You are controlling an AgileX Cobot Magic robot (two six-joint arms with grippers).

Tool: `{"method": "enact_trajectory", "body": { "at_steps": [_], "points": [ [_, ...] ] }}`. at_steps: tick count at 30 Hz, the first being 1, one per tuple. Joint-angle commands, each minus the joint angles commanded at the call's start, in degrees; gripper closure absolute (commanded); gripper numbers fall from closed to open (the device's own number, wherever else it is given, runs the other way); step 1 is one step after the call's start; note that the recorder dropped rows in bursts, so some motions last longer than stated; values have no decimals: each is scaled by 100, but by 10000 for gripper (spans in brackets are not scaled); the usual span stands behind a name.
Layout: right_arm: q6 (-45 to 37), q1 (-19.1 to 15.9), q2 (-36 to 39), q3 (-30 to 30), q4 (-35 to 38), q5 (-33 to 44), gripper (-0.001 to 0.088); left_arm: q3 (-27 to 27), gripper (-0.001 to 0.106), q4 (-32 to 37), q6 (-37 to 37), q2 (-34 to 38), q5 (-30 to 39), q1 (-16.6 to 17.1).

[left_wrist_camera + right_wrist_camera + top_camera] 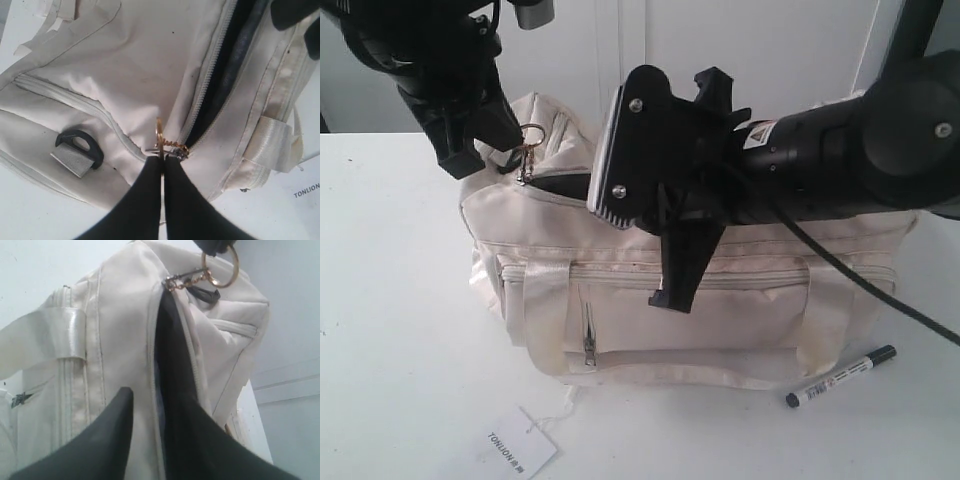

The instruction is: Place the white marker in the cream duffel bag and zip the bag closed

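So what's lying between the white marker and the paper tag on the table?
Nothing: in the exterior view, bare table runs from the white marker to the paper tag, with the cream duffel bag just behind.

The white marker (841,377) lies just beside the upright cream duffel bag (720,322), unzipped along its top.

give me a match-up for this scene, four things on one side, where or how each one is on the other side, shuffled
1 white marker
2 paper tag
3 gold ring pull
4 top zipper

a pinched in the left gripper
b open, dark lining showing
c on the table, lower right of the exterior view
d on the table, lower left of the exterior view

Pairs: 1-c, 2-d, 3-a, 4-b
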Motion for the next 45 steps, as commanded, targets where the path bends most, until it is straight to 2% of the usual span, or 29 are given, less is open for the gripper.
{"method": "enact_trajectory", "body": {
  "at_steps": [4, 8, 22, 29, 33, 40, 43, 45],
  "points": [
    [0, 156, 89, 0, 14, -254, 392, 0, 1053, 0, 0, 0, 0, 0],
    [0, 293, 185, 0, 14, -488, 346, 0, 1053, 0, 0, 0, 0, 0],
    [12, 376, 741, -9, 14, -1490, 344, 0, 1053, -16, -1, 0, 0, 0],
    [230, 376, 950, -9, -42, -1534, 347, 0, 1053, -16, -1, 0, 0, 0],
    [283, 376, 1013, -9, -44, -1534, 422, 0, 1053, -16, -1, 0, 0, 0],
    [374, 376, 954, -9, -44, -1534, 768, 11, 1053, -13, -1, 11, 61, 0],
    [437, 376, 930, -9, -44, -1534, 852, 11, 1053, -13, -1, 11, 72, 0],
    [563, 376, 900, -9, -44, -1534, 868, 11, 1053, 12, -1, 27, 72, 0]
  ]
}}
